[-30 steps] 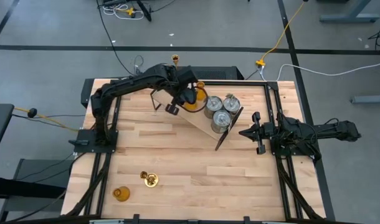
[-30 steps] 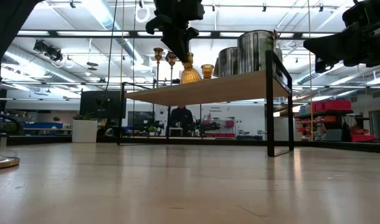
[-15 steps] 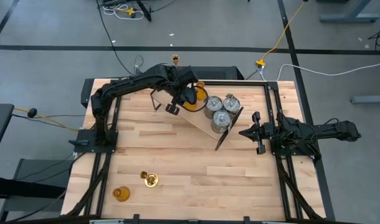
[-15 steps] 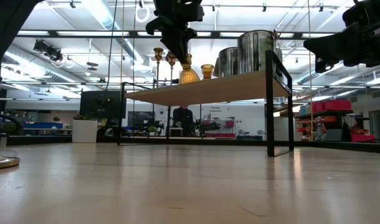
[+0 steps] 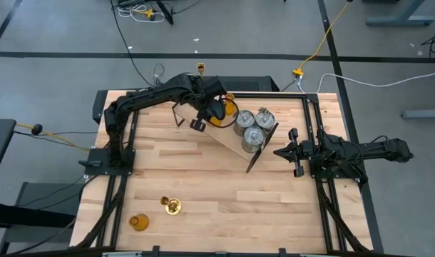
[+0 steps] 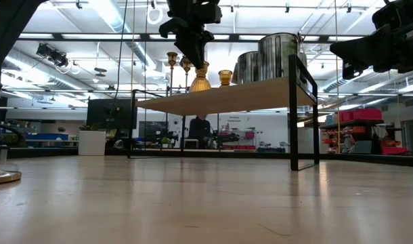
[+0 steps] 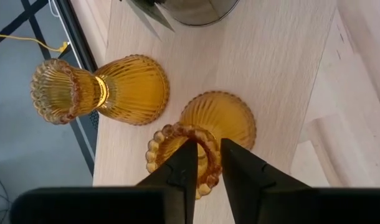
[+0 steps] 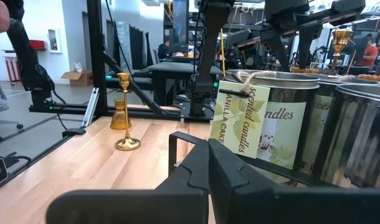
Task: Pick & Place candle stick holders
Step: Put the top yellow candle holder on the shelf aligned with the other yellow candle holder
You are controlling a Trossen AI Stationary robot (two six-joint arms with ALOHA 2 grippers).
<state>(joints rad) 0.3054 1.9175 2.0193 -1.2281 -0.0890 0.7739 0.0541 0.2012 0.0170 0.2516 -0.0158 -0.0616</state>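
Left pincer [image 7: 202, 163] narrowly spread astride amber holder's [image 7: 205, 134] rim on the shelf [image 7: 283, 93]; second amber holder [image 7: 103, 90] just beside. Risk: snagged rim on withdrawal, toppling both.

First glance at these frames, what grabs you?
The left pincer sits over an amber glass holder on the raised wooden shelf, fingers either side of its rim. Beside it stands a second amber holder. Silver tins crowd the shelf's other end.
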